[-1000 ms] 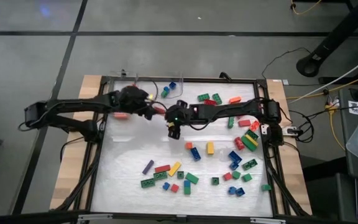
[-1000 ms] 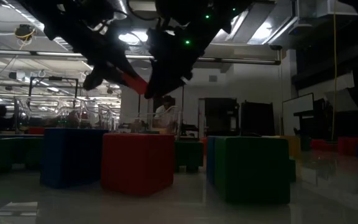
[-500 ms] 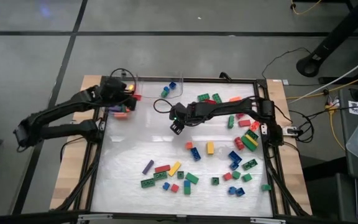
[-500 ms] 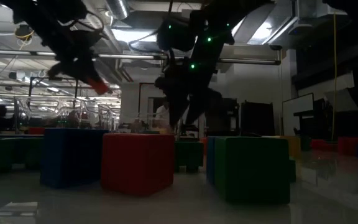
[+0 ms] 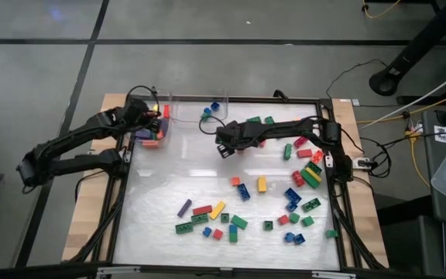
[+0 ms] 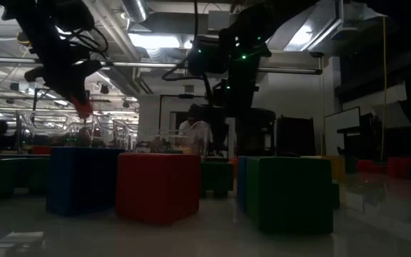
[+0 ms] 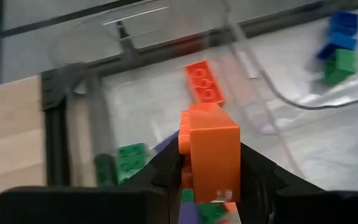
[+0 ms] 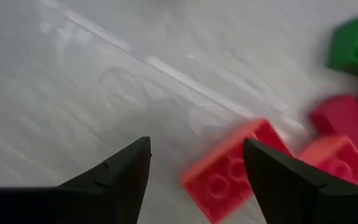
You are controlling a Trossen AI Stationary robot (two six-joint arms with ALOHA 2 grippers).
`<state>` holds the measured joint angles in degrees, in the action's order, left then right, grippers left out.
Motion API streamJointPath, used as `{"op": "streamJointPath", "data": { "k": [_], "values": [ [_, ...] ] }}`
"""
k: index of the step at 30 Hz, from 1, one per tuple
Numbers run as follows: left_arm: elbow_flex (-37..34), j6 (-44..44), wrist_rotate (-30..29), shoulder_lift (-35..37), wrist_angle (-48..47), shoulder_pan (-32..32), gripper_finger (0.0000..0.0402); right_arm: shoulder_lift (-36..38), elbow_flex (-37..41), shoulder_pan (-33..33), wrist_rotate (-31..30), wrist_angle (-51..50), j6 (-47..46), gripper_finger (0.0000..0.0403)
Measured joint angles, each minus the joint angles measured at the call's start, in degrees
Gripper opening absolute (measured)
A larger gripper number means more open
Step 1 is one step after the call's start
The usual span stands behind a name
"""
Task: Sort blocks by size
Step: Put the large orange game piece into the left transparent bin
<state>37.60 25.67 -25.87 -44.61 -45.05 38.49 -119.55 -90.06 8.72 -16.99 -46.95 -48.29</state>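
Left claw (image 7: pixel 209 180): closed on a long orange studded plastic brick (image 7: pixel 213 152), one dark finger (image 7: pixel 166 171) pressed on each side of it; in the high view it hung at the counter's far left corner, over a clear plastic bin (image 5: pixel 178 109).
Bin contents: a second orange rectangular brick (image 7: pixel 204 82) and a green studded brick (image 7: pixel 131 157) lay below the held one.
Right claw (image 8: pixel 194 180): fingers spread apart, nothing between them; it sat low over the white counter (image 5: pixel 169 182), far centre, pointing toward a red rectangular studded brick (image 8: pixel 235 168) just ahead of its tips.
Near that brick: a darker red brick (image 8: pixel 340 115) and a green brick (image 8: pixel 356 46), close together.
Remaining blocks (image 5: pixel 273 205): many small studded plastic bricks, mixed colours, scattered loose across the counter's near and right parts.
Low view: a person (image 6: pixel 197 132) visible in the room behind.
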Motion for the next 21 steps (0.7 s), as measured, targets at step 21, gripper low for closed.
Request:
{"op": "streamJointPath", "data": {
  "k": [21],
  "values": [
    [0.0, -5.6, -0.4, 0.0, -0.8, 1.0, 0.0098, 0.0, 0.0, -0.1, 1.3, -5.9, -15.2, 0.0253]
  ]
}}
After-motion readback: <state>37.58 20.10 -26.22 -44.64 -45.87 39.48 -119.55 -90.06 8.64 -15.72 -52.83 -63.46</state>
